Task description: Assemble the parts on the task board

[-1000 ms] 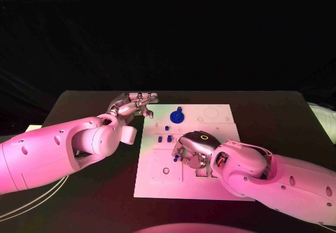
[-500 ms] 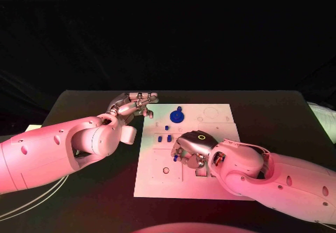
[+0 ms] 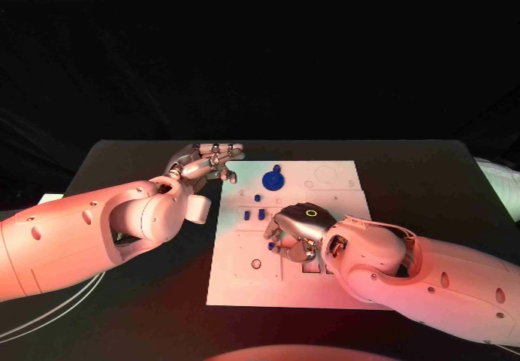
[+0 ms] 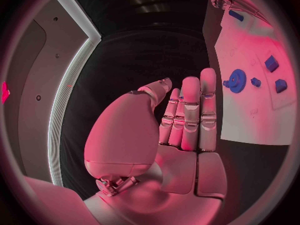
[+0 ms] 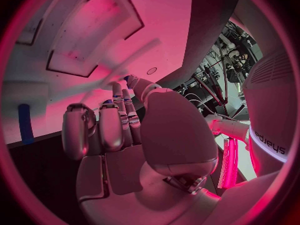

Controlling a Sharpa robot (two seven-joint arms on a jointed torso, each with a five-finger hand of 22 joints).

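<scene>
right hand [image 3: 298, 229] | covers task board [image 3: 244, 282] centre | grasp unclear

Dim all round, black behind the left hand. Pink-red light on the left hand [image 3: 206, 162] and the right hand [image 3: 294, 229], brightest on the task board [image 3: 244, 278] beneath the right hand. Bent edges in both wrist views. Smeared pale streak just past the right hand's fingers [image 5: 115, 127].
</scene>
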